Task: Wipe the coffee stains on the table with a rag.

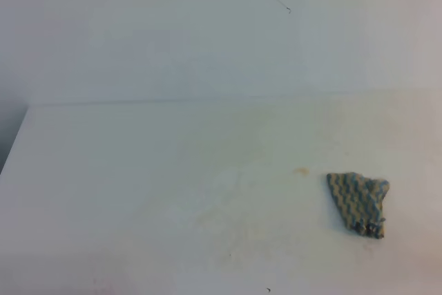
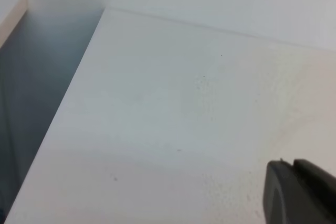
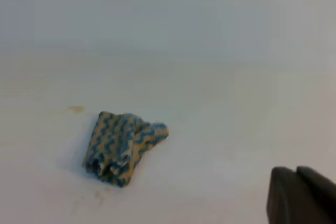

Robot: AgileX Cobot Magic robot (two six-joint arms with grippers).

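Now a crumpled rag (image 1: 358,202) on the table (image 1: 138,170), right side. Small tan stain (image 1: 301,170) just left. Grippers (image 2: 299,192) (image 3: 300,195) barely seen; jaws: cannot tell.

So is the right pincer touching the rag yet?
Apart. In the right wrist view the rag lies alone on the table, with bare white surface between it and the right pincer at the bottom corner.

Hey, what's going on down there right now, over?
Left gripper and right gripper barely in view, jaws unreadable. Rag lying loose on the table, nothing holding it. Only a small tan spot and faint smears left. Nothing in the way.
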